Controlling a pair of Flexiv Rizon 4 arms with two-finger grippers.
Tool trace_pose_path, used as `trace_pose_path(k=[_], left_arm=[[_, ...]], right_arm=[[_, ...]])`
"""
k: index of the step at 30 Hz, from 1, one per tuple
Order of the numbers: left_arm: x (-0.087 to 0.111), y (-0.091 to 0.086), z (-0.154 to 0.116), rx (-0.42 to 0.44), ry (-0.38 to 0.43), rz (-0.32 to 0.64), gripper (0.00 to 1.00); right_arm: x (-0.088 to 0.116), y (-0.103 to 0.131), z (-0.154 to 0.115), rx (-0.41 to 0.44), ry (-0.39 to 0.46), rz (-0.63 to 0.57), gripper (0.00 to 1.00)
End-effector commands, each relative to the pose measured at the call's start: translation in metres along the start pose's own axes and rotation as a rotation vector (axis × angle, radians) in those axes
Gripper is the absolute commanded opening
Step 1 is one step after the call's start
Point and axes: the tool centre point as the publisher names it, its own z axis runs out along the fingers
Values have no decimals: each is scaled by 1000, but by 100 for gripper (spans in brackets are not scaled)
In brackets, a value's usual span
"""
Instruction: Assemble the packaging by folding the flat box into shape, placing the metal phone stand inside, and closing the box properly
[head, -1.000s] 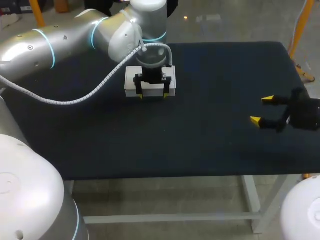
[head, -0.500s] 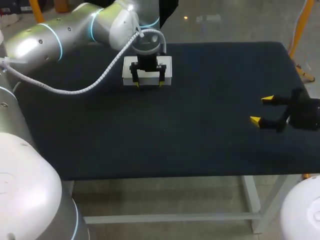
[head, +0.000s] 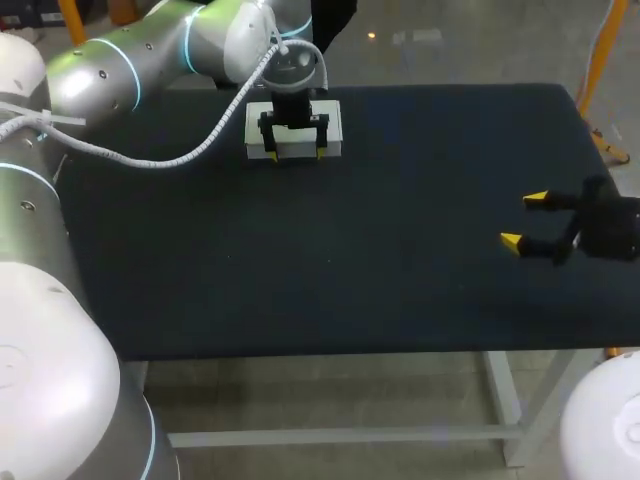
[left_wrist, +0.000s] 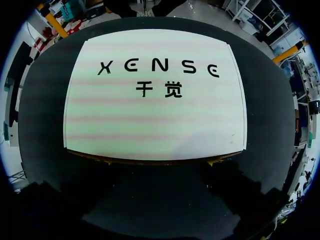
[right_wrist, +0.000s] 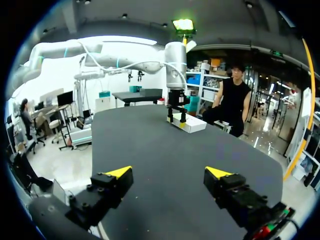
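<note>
Box (left_wrist: 155, 115) on the desk (head: 400, 250), far side | your left gripper (head: 295, 153) at its near edge, fingers apart | your right gripper (head: 525, 220) well away, fingers spread wide

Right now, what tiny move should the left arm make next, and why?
Probably lift the left gripper straight up, clear of the white box. The box looks closed and lies flat on the table, and the open fingers sit only at its near edge, gripping nothing. The right gripper hangs open, far off.
</note>
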Motion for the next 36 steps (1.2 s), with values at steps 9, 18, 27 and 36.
trace_pose_path(k=[9,18,27,36], left_arm=[[1,53,-36,147,138,163,100],[-15,111,-74,351,290,246,100],[-28,151,-84,472,386,277,100],[-35,170,-94,609,463,351,100]], right_arm=[[0,-1,-1,-7,2,-2,100],[0,-1,-1,-7,2,-2,100],[0,-1,-1,-7,2,-2,100],[0,-1,-1,-7,2,-2,100]])
